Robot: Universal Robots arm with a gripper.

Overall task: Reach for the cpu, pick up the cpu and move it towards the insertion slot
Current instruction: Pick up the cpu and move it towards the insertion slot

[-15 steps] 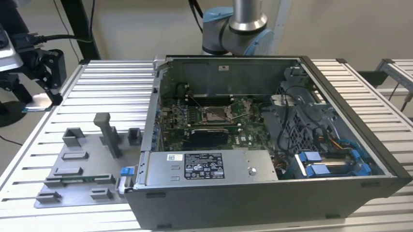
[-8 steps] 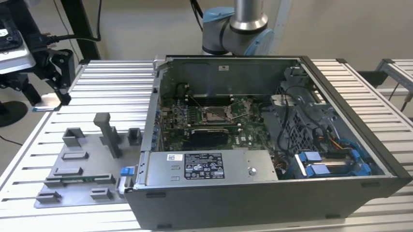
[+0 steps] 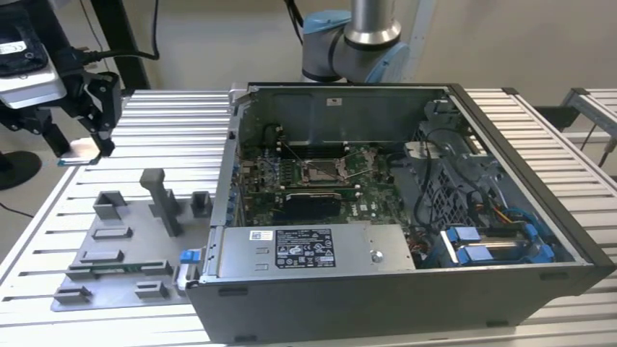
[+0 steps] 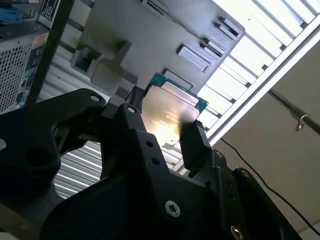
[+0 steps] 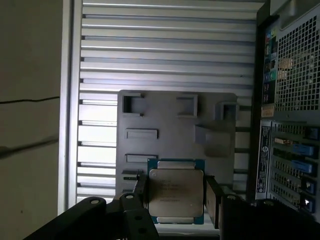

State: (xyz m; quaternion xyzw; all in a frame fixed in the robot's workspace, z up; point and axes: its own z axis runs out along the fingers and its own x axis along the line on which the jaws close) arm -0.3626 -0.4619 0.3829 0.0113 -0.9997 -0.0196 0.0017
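The jaws are clasping the cpu (image 5: pixel 176 192) outside the computer case (image 3: pixel 386 303), well apart from the insertion slot (image 3: pixel 321 170).
In both wrist views the cpu is sitting between the 2 jaws, which are pressing on 2 opposite edges and leaving its silvery face bare. Being nearly square, it is offering no real long axis, so the grip is looking even on both sides. In the exterior view it is hanging above the ribbed tabletop (image 3: pixel 173 123), beyond the case's wall on the exterior view's left and clear of the grey fixture plate (image 3: pixel 126 253) lying beside that wall. The slot is lying inside the case, on the green board on its floor, so from the jaws it is lying toward the exterior view's right, with the case wall standing between the two. Judging by this, the pick-up is done and the carry is barely under way.
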